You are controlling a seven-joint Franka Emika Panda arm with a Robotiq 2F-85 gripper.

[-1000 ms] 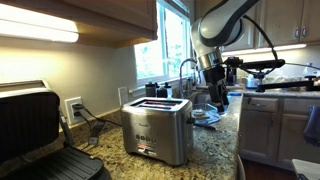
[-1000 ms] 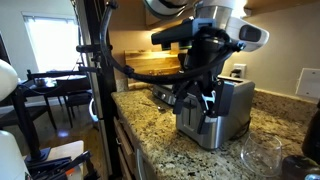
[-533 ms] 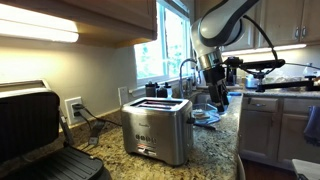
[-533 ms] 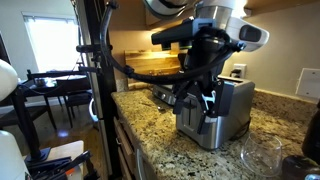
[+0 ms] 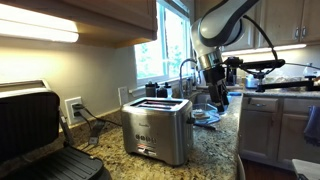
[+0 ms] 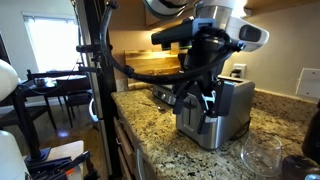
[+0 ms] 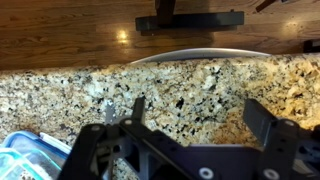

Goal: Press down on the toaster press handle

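The brushed steel two-slot toaster (image 5: 157, 130) stands on the granite counter, with dark slots on top; it also shows in an exterior view (image 6: 232, 108). My gripper (image 5: 217, 98) hangs above the counter just beyond the toaster's end, apart from it. In an exterior view the gripper (image 6: 204, 102) overlaps the toaster's near end. In the wrist view the gripper (image 7: 198, 112) is open and empty, with only speckled granite between its fingers. The toaster is out of the wrist view. I can make out the press handle in an exterior view.
A black contact grill (image 5: 35, 135) stands beside the toaster. A blue-lidded container (image 7: 22, 155) lies on the counter near the gripper. A clear glass bowl (image 6: 263, 155) sits near the counter's front. A sink faucet (image 5: 186, 68) is behind. The counter edge (image 7: 160, 66) drops to wood floor.
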